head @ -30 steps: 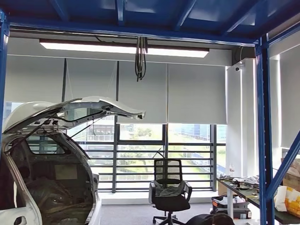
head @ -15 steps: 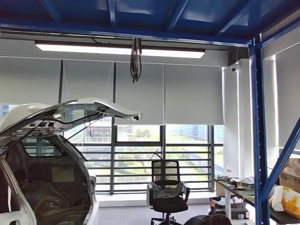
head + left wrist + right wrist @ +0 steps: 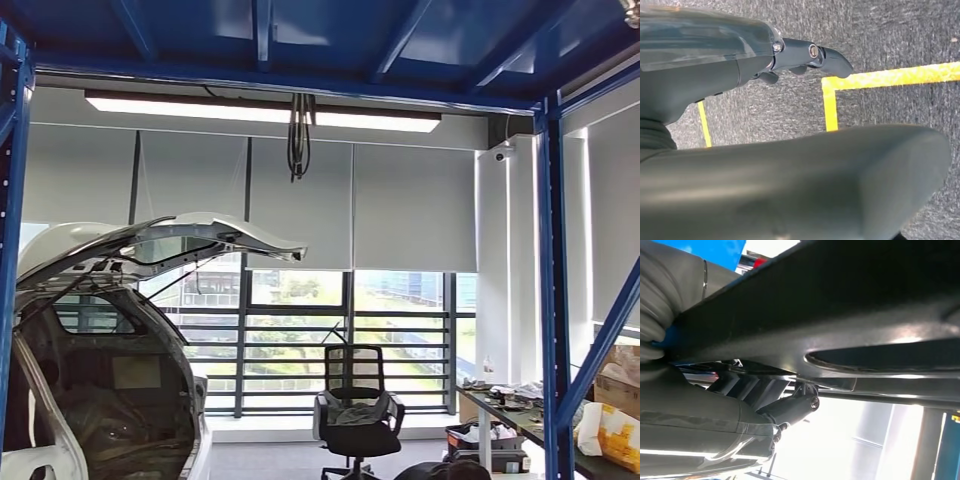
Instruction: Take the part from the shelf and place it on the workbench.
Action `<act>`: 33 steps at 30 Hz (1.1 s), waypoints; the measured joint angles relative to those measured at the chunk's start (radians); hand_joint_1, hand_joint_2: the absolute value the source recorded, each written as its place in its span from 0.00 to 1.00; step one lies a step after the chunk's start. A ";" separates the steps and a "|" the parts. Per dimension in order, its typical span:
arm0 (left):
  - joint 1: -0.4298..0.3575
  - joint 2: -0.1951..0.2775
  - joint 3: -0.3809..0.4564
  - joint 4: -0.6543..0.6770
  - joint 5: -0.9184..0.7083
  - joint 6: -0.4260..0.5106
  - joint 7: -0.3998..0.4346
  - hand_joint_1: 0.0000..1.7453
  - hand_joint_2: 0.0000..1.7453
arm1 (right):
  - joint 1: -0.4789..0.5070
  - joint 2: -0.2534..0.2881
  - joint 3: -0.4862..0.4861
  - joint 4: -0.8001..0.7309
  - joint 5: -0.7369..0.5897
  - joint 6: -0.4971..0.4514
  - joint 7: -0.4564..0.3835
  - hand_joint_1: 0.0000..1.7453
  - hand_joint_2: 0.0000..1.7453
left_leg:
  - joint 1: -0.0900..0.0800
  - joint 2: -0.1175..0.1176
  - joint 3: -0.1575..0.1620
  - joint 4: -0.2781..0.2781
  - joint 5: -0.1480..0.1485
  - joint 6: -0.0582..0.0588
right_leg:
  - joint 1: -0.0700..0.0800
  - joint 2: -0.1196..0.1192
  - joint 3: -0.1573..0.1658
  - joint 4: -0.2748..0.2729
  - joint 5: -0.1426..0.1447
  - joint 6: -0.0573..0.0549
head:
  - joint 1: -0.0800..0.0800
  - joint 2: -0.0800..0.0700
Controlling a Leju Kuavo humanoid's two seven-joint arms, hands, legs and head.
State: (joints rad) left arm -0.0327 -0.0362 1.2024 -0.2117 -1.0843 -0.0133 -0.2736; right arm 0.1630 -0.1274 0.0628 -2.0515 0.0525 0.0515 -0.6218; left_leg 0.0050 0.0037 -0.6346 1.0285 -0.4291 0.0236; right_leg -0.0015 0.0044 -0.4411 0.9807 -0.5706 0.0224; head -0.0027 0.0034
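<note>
A long dark metal part point(image 3: 851, 305) with a slot in it runs across the right wrist view. My right hand point(image 3: 734, 410) grips it, the grey thumb on one side and the dark fingers point(image 3: 798, 407) on the other. My left hand point(image 3: 753, 150) hangs over grey carpet, its fingers point(image 3: 817, 55) stretched out and holding nothing. In the head view I look out through the blue shelf frame point(image 3: 553, 300) into the room.
A white car point(image 3: 113, 370) with its hatch raised stands at the left. A black office chair point(image 3: 355, 415) is by the window. A cluttered table point(image 3: 513, 400) and a yellow-white bag point(image 3: 611, 430) are at the right. Yellow tape lines point(image 3: 881, 77) mark the floor.
The whole head picture has shifted a little sideways and up and down, so the camera is moving. Nothing in the room itself has moved.
</note>
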 joint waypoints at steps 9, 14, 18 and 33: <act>0.002 0.007 0.000 0.000 -0.010 -0.002 -0.013 0.00 1.00 | 0.013 0.001 0.000 0.003 -0.031 0.028 0.005 1.00 1.00 | 0.008 -0.002 -0.067 0.255 -0.190 -0.042 | -0.002 -0.011 -0.083 -0.015 0.082 -0.037 | 0.000 0.000; -0.004 0.015 0.000 0.000 -0.026 -0.008 -0.017 0.00 1.00 | 0.002 0.001 -0.010 0.044 -0.117 0.089 0.071 1.00 1.00 | 0.013 -0.003 0.128 0.030 -0.117 -0.043 | -0.005 -0.011 -0.147 0.014 0.112 -0.019 | 0.000 0.000; -0.008 0.017 0.000 0.000 -0.041 -0.011 -0.020 0.00 1.00 | -0.038 0.000 -0.017 0.111 -0.146 0.144 0.128 1.00 1.00 | 0.008 -0.005 0.151 -0.034 -0.114 -0.012 | -0.006 -0.008 -0.167 0.027 0.133 0.007 | 0.000 0.000; -0.028 0.024 -0.012 0.000 -0.097 -0.030 -0.030 0.00 1.00 | -0.310 -0.032 0.384 0.341 -0.193 0.337 0.280 1.00 1.00 | -0.005 0.005 0.013 -0.034 0.024 -0.004 | 0.011 -0.003 0.009 -0.041 0.025 -0.024 | 0.000 0.000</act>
State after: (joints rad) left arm -0.0609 -0.0123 1.1900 -0.2117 -1.1818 -0.0435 -0.3034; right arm -0.1475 -0.1592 0.4471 -1.7103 -0.1409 0.3885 -0.3423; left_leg -0.0005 0.0086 -0.6221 0.9947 -0.4047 0.0197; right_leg 0.0091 0.0011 -0.4320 0.9398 -0.5456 -0.0012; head -0.0027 0.0034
